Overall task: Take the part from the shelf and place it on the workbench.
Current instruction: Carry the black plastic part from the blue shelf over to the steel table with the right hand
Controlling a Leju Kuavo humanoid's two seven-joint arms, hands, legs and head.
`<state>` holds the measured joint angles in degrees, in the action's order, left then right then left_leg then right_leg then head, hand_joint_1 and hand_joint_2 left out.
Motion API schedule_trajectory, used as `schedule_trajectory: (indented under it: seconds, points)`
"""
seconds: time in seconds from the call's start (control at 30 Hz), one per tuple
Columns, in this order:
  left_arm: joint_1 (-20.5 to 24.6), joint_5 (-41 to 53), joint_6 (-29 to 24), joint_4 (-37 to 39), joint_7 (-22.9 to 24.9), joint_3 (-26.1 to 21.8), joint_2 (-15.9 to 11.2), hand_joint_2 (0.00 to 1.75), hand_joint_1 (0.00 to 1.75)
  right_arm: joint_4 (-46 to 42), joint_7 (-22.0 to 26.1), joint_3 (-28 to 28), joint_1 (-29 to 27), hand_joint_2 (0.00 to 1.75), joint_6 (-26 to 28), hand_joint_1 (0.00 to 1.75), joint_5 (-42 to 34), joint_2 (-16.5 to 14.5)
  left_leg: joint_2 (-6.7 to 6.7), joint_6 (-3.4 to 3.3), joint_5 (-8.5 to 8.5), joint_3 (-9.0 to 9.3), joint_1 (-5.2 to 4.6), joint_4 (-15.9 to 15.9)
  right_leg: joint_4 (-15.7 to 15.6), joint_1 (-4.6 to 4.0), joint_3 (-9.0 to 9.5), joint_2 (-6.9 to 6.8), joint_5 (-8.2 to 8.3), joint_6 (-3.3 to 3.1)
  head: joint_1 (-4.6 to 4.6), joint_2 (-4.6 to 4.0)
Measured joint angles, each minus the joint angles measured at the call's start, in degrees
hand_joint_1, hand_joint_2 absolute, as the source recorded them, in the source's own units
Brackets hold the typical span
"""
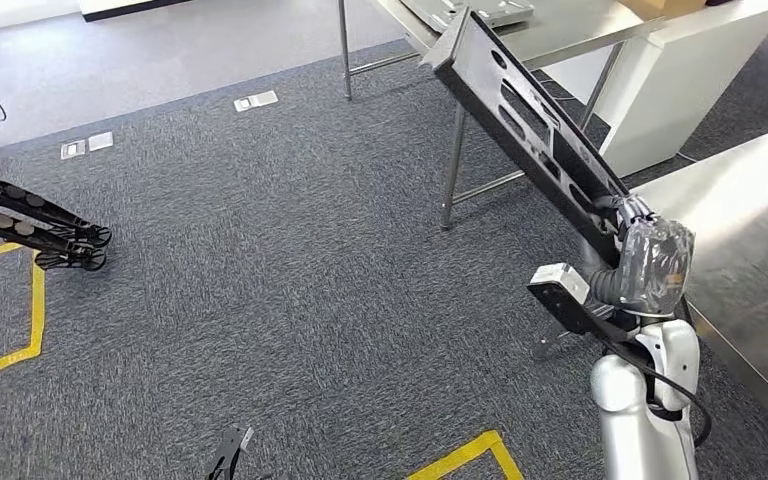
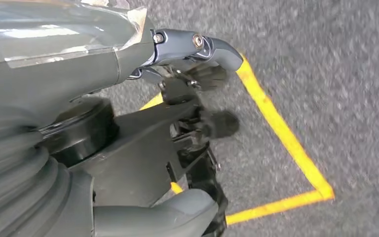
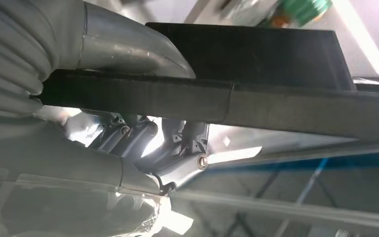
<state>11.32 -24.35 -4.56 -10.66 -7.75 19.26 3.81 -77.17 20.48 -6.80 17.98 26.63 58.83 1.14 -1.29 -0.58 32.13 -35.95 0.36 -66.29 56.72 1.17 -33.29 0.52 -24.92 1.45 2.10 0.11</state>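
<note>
The part (image 1: 530, 120) is a long black metal channel with slots. My right hand (image 1: 650, 262) grips its lower end, and the part slants up and away to the left, its far end (image 1: 460, 45) close to the edge of a steel workbench (image 1: 560, 25). In the right wrist view the part (image 3: 256, 101) runs across the hand (image 3: 103, 163), with the thumb (image 3: 128, 49) lying over it. A second steel workbench (image 1: 750, 215) stands just right of the hand. My left hand (image 1: 55, 235) hangs low over the carpet, holding nothing, its dark fingers (image 2: 212, 126) apart.
The far workbench's legs (image 1: 453, 165) stand on grey carpet beneath the part. A white cabinet (image 1: 680, 80) is at the back right. Yellow floor tape (image 1: 35, 300) runs under the left hand, with more tape (image 1: 465, 455) near my feet. Floor sockets (image 1: 256, 100) lie further off.
</note>
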Motion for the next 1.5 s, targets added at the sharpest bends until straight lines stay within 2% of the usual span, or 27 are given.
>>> schedule_trajectory:
  seconds: [0.07, 0.1, 0.17, 0.23, 0.3, 0.37, 0.43, 0.5, 0.57, 0.6, 0.63, 0.67, 0.73, 0.8, 0.87, 0.9, 0.97, 1.03, 1.1, 1.13, 1.17, 1.23, 1.27, 1.3, 1.37, 1.43, 1.5]
  points:
    - [-0.1, 0.0, 0.0, 0.0, 0.0, 0.0, 0.0, 1.75, 0.0, 1.8, -1.5, -0.5, 1.7, 1.75, 0.2, 1.75, 2.7, 0.5, 1.16, 0.18, 2.39, -3.68, 0.07, -6.9, 0.0, -0.1, -0.06, 1.3, 0.05, -0.19, 0.11, 0.0]
    - [-0.1, 0.0, 0.0, 0.0, 0.0, 0.0, 0.0, 1.75, 0.0, 2.7, -2.0, -0.7, 2.4, 1.75, 0.2, 1.75, 3.7, 0.9, 1.33, 0.15, 2.04, -4.49, 0.07, -7.9, 0.1, -0.14, -0.05, 1.99, 0.05, -0.19, 0.13, 0.0]
    - [-0.1, 0.0, 0.0, 0.0, 0.0, 0.0, 0.0, 1.75, 0.0, 4.2, -2.9, -1.1, 3.4, 1.75, 0.2, 1.75, 5.2, 1.5, 1.94, -0.15, -1.77, -2.77, 0.14, -3.2, 0.2, -0.14, 0.07, 3.38, 0.04, -0.17, 0.13, 0.0]
    - [-0.1, 0.0, 0.0, 0.0, 0.0, 0.0, 0.0, 1.75, 0.0, 5.3, -3.4, -1.5, 4.5, 1.75, 0.2, 1.75, 5.9, 1.9, 4.27, -0.47, -5.41, 0.63, 0.42, 4.5, 0.4, -0.25, -0.03, 4.65, 0.04, -0.08, 0.1, 0.0]
    - [-0.1, 0.0, 0.0, 0.0, 0.0, 0.0, -0.1, 1.75, 0.0, 6.2, -3.7, -1.7, 5.3, 1.75, 0.2, 1.75, 6.5, 2.2, 5.61, -0.64, -6.25, 2.06, 0.41, 7.8, 0.4, -0.23, -0.53, 5.76, 0.21, 0.36, 0.09, 0.0]
    - [0.0, 0.0, 0.0, 0.0, -0.1, 0.0, 0.0, 1.75, 0.0, 7.2, -4.1, -2.0, 5.7, 1.75, 0.2, 1.75, 7.4, 2.7, 4.5, -1.0, -6.43, 2.15, 0.18, 8.2, 0.3, -0.04, -1.03, 6.65, 0.43, 1.06, 0.12, 0.0]
    - [0.2, 0.0, 0.2, 0.0, -0.3, 0.0, 0.1, 1.75, 0.0, 8.4, -4.5, -2.3, 6.2, 1.75, 0.2, 1.75, 8.2, 3.4, 3.34, -1.72, -6.87, 2.31, 0.24, 8.8, 1.9, -0.2, -2.23, 4.7, -0.41, 1.34, -0.08, 0.0]
    - [0.2, -0.2, 0.3, 0.0, -0.5, 0.0, 0.1, 1.75, 0.0, 9.9, -4.9, -2.7, 7.0, 1.75, 0.3, 1.75, 8.9, 3.7, 2.02, -2.21, -7.08, 2.33, 0.23, 9.1, 8.0, -0.42, -5.44, 1.47, -3.08, 1.11, -0.47, 0.0]
    - [0.0, -0.4, 0.3, 0.0, -0.7, 0.0, 0.0, 1.75, 0.0, 11.6, -5.2, -3.1, 7.6, 1.75, 0.5, 1.75, 9.6, 3.8, 0.51, -2.33, -7.03, 2.24, 0.14, 9.1, 15.7, -0.39, -9.19, 0.31, -5.66, 1.09, -0.72, 0.0]
    - [0.0, -0.5, 0.3, 0.0, -0.8, 0.0, 0.0, 1.75, 0.0, 12.3, -5.4, -3.3, 7.7, 1.75, 0.5, 1.75, 9.8, 3.9, -0.19, -2.34, -7.0, 2.22, 0.13, 9.1, 17.2, -0.33, -9.95, 0.12, -5.92, 1.35, -0.74, 0.0]
    - [0.0, -0.6, 0.3, 0.0, -0.9, 0.0, 0.0, 1.75, 0.0, 13.0, -5.5, -3.4, 7.7, 1.75, 0.5, 1.75, 9.9, 4.0, -0.86, -2.31, -6.96, 2.23, 0.13, 9.1, 16.3, -0.25, -9.47, -0.16, -5.27, 1.77, -0.78, 0.0]
    - [0.0, -0.6, 0.3, 0.0, -0.9, 0.0, 0.1, 1.75, 0.0, 13.4, -5.6, -3.5, 7.8, 1.75, 0.5, 1.75, 10.0, 4.1, -1.5, -2.24, -6.9, 2.27, 0.13, 9.1, 13.1, -0.17, -7.76, -0.68, -3.9, 2.23, -0.8, 0.0]
    - [0.0, -0.6, 0.4, 0.0, -1.0, 0.0, 0.1, 1.75, 0.0, 14.0, -5.6, -3.6, 8.2, 1.75, 0.5, 1.75, 10.0, 4.2, -2.63, -1.86, -6.65, 2.39, -0.13, 9.0, 4.4, -0.26, -3.11, -3.43, -0.9, 2.63, -0.87, 0.0]
    - [0.0, -0.6, 0.4, 0.0, -1.0, 0.0, 0.1, 1.75, 0.0, 14.4, -5.6, -3.8, 8.6, 1.75, 0.6, 1.75, 10.1, 4.2, -3.68, -1.37, -6.39, 2.53, -0.56, 8.8, 0.4, -0.55, -1.04, -4.85, 0.44, 1.91, -0.74, 0.0]
    - [0.0, -0.6, 0.4, 0.0, -1.0, 0.0, 0.1, 1.75, 0.0, 14.8, -5.6, -3.9, 8.7, 1.75, 0.6, 1.75, 10.1, 4.3, -4.78, -0.9, -6.3, 2.68, -0.61, 8.9, 0.3, -0.63, -1.24, -3.54, 0.75, 0.95, -0.58, 0.0]
    - [0.0, -0.6, 0.4, 0.0, -1.0, 0.0, 0.1, 1.75, 0.0, 15.0, -5.6, -4.0, 8.7, 1.75, 0.7, 1.75, 10.1, 4.4, -4.53, -0.59, -6.04, 2.65, -0.44, 8.7, 0.2, -0.47, -1.29, -2.9, 0.9, 0.63, -0.56, 0.0]
    - [0.1, -0.6, 0.4, 0.0, -1.0, 0.0, 0.1, 1.75, 0.0, 15.2, -5.7, -4.0, 8.9, 1.75, 0.7, 1.75, 10.1, 4.4, -2.07, 0.03, -3.86, 1.43, -0.08, 5.6, 0.0, -0.06, -1.26, -1.62, 1.16, -0.14, -0.31, 0.0]
    - [-0.1, -0.6, 0.4, 0.0, -1.0, 0.0, 0.1, 1.75, 0.0, 15.5, -5.7, -4.2, 9.1, 1.75, 0.7, 1.75, 10.1, 4.3, 0.68, 0.4, -0.03, -2.04, 0.14, -1.9, 0.0, 0.01, -1.3, -0.31, 1.24, -0.66, -0.03, 0.0]
    - [-0.4, -0.6, 0.4, 0.0, -1.0, 0.0, 0.0, 1.75, 0.0, 15.8, -5.7, -4.3, 9.1, 1.75, 0.8, 1.75, 10.2, 4.2, 1.29, 0.48, 1.72, -5.21, 0.16, -7.8, 0.1, -0.15, -1.35, 1.23, 1.3, -0.87, 0.02, 0.0]
    - [-0.4, -0.6, 0.4, 0.0, -1.0, 0.0, 0.0, 1.75, 0.0, 16.0, -5.9, -4.4, 9.0, 1.75, 0.8, 1.75, 10.4, 4.2, 1.39, 0.37, 0.88, -5.45, 0.17, -7.7, 0.1, -0.21, -1.35, 2.04, 1.34, -0.91, 0.03, 0.0]
    - [-0.4, -0.6, 0.4, 0.0, -1.0, 0.0, 0.0, 1.75, 0.0, 16.2, -6.0, -4.4, 9.1, 1.75, 0.8, 1.75, 10.7, 4.2, 1.63, 0.17, -0.98, -4.45, 0.18, -5.3, 0.1, -0.23, -1.33, 2.82, 1.37, -0.93, 0.04, 0.0]
    - [-0.4, -0.6, 0.5, 0.0, -1.1, 0.0, -0.1, 1.75, 0.0, 16.4, -6.6, -4.4, 9.1, 1.75, 0.8, 1.75, 11.5, 4.2, 3.72, -0.39, -5.05, -0.65, 0.29, 2.8, 0.3, -0.34, -1.39, 4.26, 1.39, -0.86, 0.02, 0.0]
    - [-0.3, -0.6, 0.6, 0.0, -1.1, 0.0, -0.2, 1.75, 0.0, 16.5, -6.8, -4.4, 9.2, 1.75, 0.8, 1.75, 11.8, 4.3, 4.66, -0.58, -6.2, 0.85, 0.29, 6.0, 0.4, -0.39, -1.52, 4.86, 1.42, -0.77, -0.02, 0.0]
    - [-0.3, -0.6, 0.6, 0.0, -1.1, 0.0, -0.2, 1.75, 0.0, 16.6, -7.0, -4.4, 9.3, 1.75, 0.8, 1.75, 12.0, 4.3, 5.32, -0.73, -6.62, 1.67, 0.22, 7.7, 0.4, -0.38, -1.69, 5.39, 1.5, -0.56, -0.03, 0.0]
    - [-0.3, -0.6, 0.8, 0.0, -1.1, 0.0, -0.2, 1.75, 0.0, 16.8, -7.2, -4.5, 9.3, 1.75, 0.8, 1.75, 12.3, 4.6, 4.54, -1.06, -6.68, 1.93, -0.06, 8.3, 0.2, -0.23, -2.02, 6.48, 1.77, 0.12, -0.04, 0.0]
    - [-0.1, -0.6, 0.9, 0.0, -1.2, 0.0, -0.2, 1.75, 0.0, 17.0, -7.3, -4.6, 9.4, 1.75, 0.7, 1.75, 12.8, 4.8, 3.33, -1.77, -7.13, 2.24, 0.01, 9.0, 1.1, -0.24, -2.9, 5.36, 1.38, 0.54, -0.12, 0.0]
    - [-0.1, -0.6, 0.9, 0.0, -1.3, 0.0, -0.1, 1.75, 0.0, 17.2, -7.6, -4.8, 9.7, 1.75, 0.8, 1.75, 13.3, 5.0, 2.05, -2.31, -7.48, 2.45, 0.19, 9.5, 6.0, -0.36, -5.62, 2.17, -0.95, 0.4, -0.43, 0.0]
